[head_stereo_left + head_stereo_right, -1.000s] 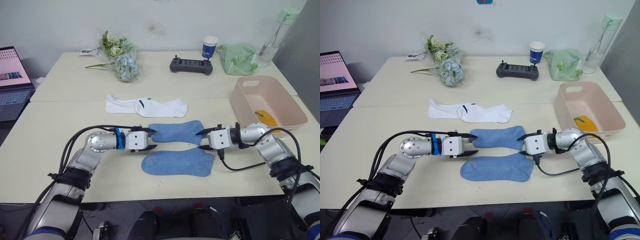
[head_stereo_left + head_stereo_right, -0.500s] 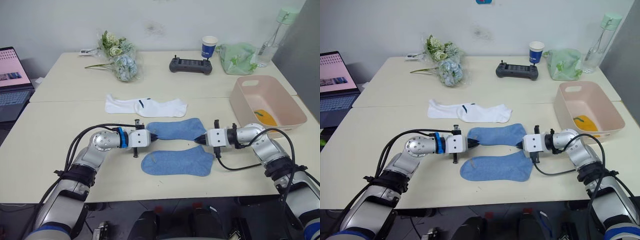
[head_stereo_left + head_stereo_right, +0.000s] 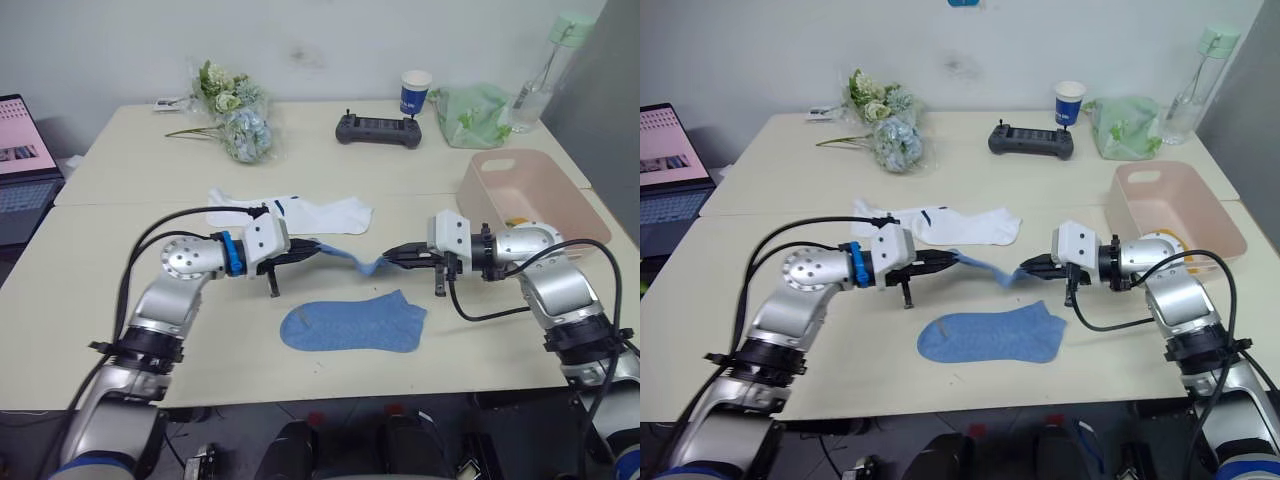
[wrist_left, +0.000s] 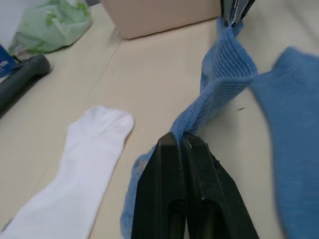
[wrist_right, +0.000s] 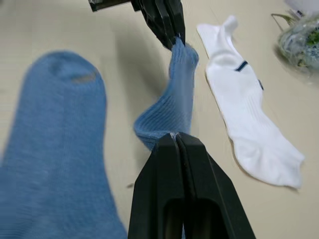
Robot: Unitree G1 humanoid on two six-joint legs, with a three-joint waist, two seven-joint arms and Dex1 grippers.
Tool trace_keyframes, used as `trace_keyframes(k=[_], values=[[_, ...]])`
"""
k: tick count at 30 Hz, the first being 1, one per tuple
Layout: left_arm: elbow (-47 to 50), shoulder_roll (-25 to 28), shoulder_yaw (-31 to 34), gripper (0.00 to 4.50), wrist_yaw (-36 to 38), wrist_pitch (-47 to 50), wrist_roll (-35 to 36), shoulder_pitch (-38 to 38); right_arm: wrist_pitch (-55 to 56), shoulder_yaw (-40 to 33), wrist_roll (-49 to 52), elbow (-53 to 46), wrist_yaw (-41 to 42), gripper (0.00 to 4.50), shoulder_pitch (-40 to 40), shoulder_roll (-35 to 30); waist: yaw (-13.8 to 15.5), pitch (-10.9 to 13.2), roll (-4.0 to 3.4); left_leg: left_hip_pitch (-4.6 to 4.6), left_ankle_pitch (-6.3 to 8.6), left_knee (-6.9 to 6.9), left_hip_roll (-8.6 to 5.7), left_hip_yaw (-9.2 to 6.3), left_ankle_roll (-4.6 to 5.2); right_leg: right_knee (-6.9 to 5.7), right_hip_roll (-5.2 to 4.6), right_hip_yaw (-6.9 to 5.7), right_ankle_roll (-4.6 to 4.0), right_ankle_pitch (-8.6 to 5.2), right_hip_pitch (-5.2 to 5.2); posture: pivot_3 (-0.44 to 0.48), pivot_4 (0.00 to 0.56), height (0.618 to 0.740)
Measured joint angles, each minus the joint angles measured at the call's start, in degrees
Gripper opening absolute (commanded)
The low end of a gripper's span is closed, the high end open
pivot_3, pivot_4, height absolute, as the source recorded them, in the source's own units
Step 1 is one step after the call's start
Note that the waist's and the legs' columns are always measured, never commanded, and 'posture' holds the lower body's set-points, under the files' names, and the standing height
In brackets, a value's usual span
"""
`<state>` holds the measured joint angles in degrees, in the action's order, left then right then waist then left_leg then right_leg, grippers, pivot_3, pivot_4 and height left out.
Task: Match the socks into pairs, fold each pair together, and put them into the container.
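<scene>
- Both pincers are clamped on one light blue sock [image 3: 350,258]: the left gripper [image 3: 306,250] pinches one end, the right gripper [image 3: 392,257] the other, fingers pressed together on the knit with no gap showing.
- Stretched between them, that sock hangs above the table [image 3: 100,330] and sags in the middle, twisted into a narrow rope, so heel and toe cannot be told apart.
- Nearer than the held sock, the second light blue sock [image 3: 352,325] lies flat on the table; in the wrist views it is blurred and runs off the edge.
- Just beyond the left gripper lie the white socks [image 3: 290,212], end to end and overlapping, with a small dark cuff mark; the left gripper's body hides part of their near edge, and where one ends and the other begins is hard to make out.
- To the right, beyond the right arm, stands the pale pink container [image 3: 520,195]; something mustard-yellow [image 3: 1167,240] shows inside, mostly hidden behind the tub's wall and the arm, so its shape is unclear.
- Farther back sit a black controller [image 3: 377,129], a bunch of flowers [image 3: 232,112], a blue-and-white paper cup [image 3: 413,92], a pale green cloth bag [image 3: 470,113] and a clear bottle [image 3: 545,60].
- At the far left a laptop [image 3: 22,170] is cut off by the frame.
</scene>
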<state>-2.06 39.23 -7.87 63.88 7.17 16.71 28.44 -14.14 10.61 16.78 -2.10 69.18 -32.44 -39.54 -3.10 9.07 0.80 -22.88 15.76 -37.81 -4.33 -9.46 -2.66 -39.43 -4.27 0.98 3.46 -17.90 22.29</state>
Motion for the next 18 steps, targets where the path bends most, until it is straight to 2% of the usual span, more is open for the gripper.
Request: trace_keyframes(k=[7, 10, 14, 18], values=[[23.3, 14.72, 5.06, 0.03, 5.84, 31.17, 21.35, -8.22, -28.32, -4.96, 21.94, -20.18, 1.89, 0.0, 5.82, -8.25, 0.14, 0.05, -0.04, 0.01, 0.05, 0.05, 0.02, -0.05, 0.09, 0.08, 0.02, -0.04, -0.01, -0.01, -0.1, 0.0, 0.15, 0.74], [28.28, 17.75, 6.8, 0.03, 6.63, 39.29, 28.48, -10.92, -35.39, -5.83, 29.2, -24.97, 0.28, 0.0, 9.58, -8.77, 0.42, 0.05, -0.04, 0.08, 0.13, 0.03, 0.01, -0.01, 0.22, 0.12, 0.04, -0.03, 0.0, -0.01, -0.21, 0.0, 0.15, 0.74], [29.71, 19.09, 6.33, 0.03, 6.66, 42.84, 30.17, -14.97, -41.65, -6.33, 35.22, -26.85, -2.92, 0.0, 11.82, -8.75, 0.73, 0.05, -0.04, 0.08, 0.15, 0.03, 0.02, 0.03, 0.27, 0.14, 0.05, -0.04, 0.0, -0.01, -0.21, 0.0, 0.15, 0.74], [29.38, 17.44, 5.66, 0.03, 4.65, 44.44, 30.36, -15.46, -43.67, -6.51, 36.62, -27.02, -4.51, 0.0, 12.11, -8.8, 1.24, 0.05, -0.04, 0.07, 0.14, 0.03, 0.01, 0.05, 0.25, 0.23, 0.05, -0.03, 0.0, -0.01, -0.23, 0.0, 0.15, 0.74]])
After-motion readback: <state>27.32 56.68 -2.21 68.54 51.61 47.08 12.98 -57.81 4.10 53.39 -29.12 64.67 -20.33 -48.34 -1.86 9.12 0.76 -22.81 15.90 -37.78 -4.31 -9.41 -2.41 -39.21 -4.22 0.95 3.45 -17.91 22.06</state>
